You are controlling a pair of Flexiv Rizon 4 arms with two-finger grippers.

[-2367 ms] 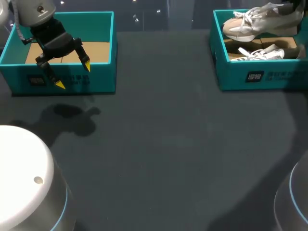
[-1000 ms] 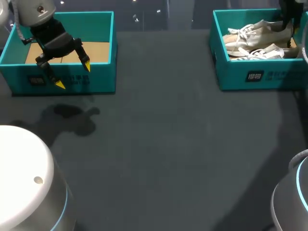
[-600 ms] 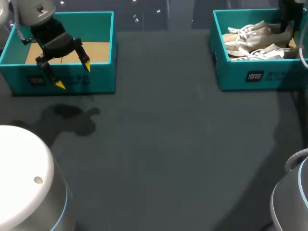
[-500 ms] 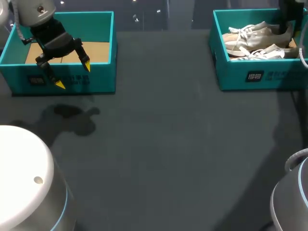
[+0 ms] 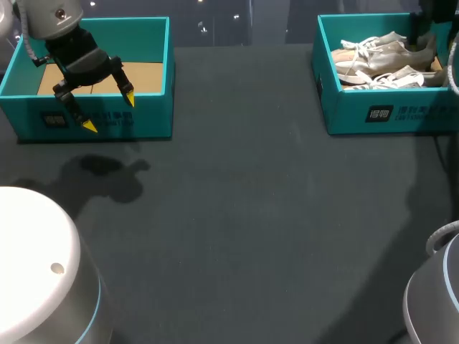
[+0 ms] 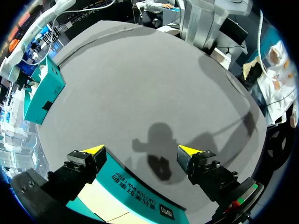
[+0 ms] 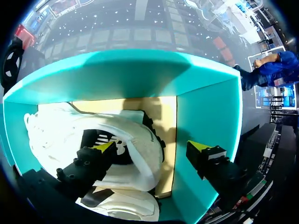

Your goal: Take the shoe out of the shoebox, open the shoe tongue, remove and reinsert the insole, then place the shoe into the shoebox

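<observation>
Our right gripper (image 7: pixel 150 145), open like our left gripper (image 5: pixel 109 112), has set the shoe (image 5: pixel 380 51) into the shoebox (image 5: pixel 358 115), so the task seems done.

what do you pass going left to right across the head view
left teal box → dark table → right teal shoebox → pale shoes lying inside it. The left gripper hangs in front of the left teal box, so it has no clear place in the order.
</observation>
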